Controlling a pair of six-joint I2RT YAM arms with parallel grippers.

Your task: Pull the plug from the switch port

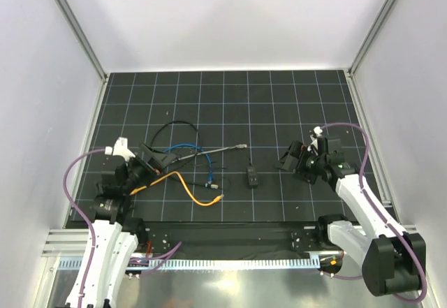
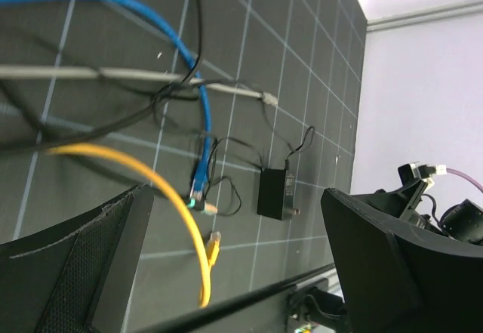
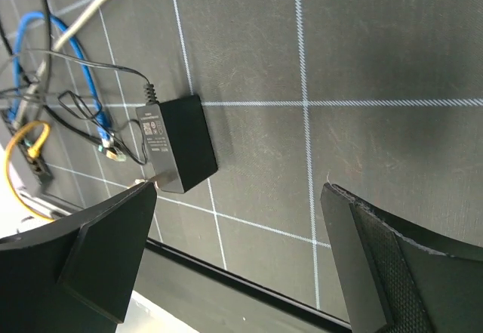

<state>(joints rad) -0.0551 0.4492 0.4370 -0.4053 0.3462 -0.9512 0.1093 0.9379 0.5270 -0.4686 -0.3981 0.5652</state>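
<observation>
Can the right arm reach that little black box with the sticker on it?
Probably yes. The right gripper is open and points toward the small black power adapter, with only bare grid mat between them. The tangled cables lie on its far side.

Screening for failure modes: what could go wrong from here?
The blue cable, yellow cable, grey cable and black cable cross in one tangle, so the wrong plug could get grabbed. The left tool and right tool are open, holding nothing; an unbraced tug might drag the tangle and the adapter along.
</observation>
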